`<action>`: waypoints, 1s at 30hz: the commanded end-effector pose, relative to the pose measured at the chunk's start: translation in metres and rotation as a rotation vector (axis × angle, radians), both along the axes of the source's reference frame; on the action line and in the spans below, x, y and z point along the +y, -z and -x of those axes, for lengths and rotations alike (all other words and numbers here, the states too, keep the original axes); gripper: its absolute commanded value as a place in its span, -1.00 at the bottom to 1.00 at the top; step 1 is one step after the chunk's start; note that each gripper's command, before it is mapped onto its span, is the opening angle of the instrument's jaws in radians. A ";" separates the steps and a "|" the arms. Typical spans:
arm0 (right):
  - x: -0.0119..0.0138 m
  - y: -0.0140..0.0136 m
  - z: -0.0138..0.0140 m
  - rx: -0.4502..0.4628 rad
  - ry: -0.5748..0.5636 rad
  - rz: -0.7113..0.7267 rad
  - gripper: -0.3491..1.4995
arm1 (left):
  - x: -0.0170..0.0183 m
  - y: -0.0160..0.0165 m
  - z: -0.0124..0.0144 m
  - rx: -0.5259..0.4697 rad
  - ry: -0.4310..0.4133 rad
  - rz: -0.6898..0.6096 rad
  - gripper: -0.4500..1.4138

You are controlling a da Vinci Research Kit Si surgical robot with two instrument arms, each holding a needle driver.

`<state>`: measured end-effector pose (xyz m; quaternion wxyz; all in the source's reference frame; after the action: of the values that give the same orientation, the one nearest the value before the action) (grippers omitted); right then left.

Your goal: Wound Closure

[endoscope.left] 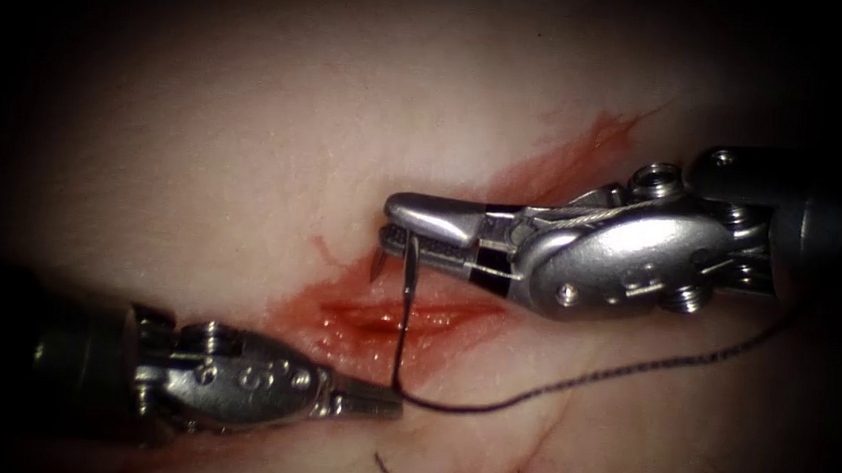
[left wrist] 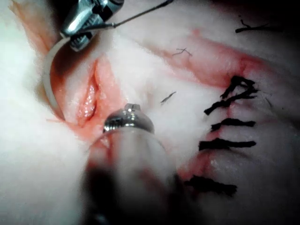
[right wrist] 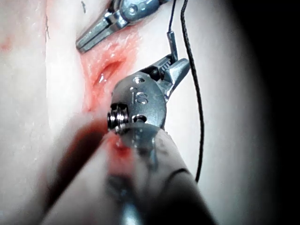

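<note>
Left tool: the farther from the lens, it lay on the near side of the cut, jaws pressed together on nothing, their tip just beside the thread's bend.
Thread: dark, it ran from the needle's tail, curled past the left tool's tip and trailed off right across the tissue.
Cut: an open slit ringed with red fluid, lying between the two tools.
Needle: clear of the tissue, it hung on the far side of the cut, curving down from the right jaws, point down and away from them.
Right tool: beyond the cut, jaws clamped on the needle near its tail; this arm was the nearer to it.
</note>
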<state>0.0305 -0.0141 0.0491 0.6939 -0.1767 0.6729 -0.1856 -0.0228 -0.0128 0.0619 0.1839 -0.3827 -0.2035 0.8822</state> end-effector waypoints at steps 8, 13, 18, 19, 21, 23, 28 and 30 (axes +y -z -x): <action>0.0010 0.0006 -0.0007 0.005 -0.003 -0.046 -1.00 | -0.0002 -0.0011 0.0003 0.008 0.013 -0.013 -0.55; 0.0016 0.0019 -0.0005 0.015 -0.008 -0.059 -1.00 | 0.0002 -0.0015 -0.0003 0.017 0.018 -0.005 -0.55; 0.0019 0.0025 -0.0004 0.017 -0.009 -0.065 -1.00 | 0.0009 -0.0004 -0.0005 0.015 0.029 -0.008 -0.62; 0.0019 0.0026 -0.0003 0.020 -0.010 -0.066 -1.00 | 0.0012 0.0000 -0.0005 0.009 0.035 -0.011 -0.62; 0.0020 0.0027 -0.0003 0.021 -0.010 -0.073 -1.00 | 0.0018 0.0012 -0.0002 -0.004 0.056 -0.014 -0.68; 0.0021 0.0028 -0.0003 0.021 -0.011 -0.074 -1.00 | 0.0023 0.0022 0.0002 -0.019 0.071 -0.020 -0.69; 0.0022 0.0029 -0.0003 0.023 -0.013 -0.075 -1.00 | 0.0025 0.0034 0.0007 -0.052 0.091 -0.030 -0.69; 0.0022 0.0028 -0.0003 0.023 -0.013 -0.075 -1.00 | 0.0026 0.0035 0.0008 -0.055 0.100 -0.033 -0.68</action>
<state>0.0299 -0.0123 0.0461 0.6942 -0.1558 0.6858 -0.1532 -0.0231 -0.0102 0.0578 0.2286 -0.4126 -0.2019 0.8584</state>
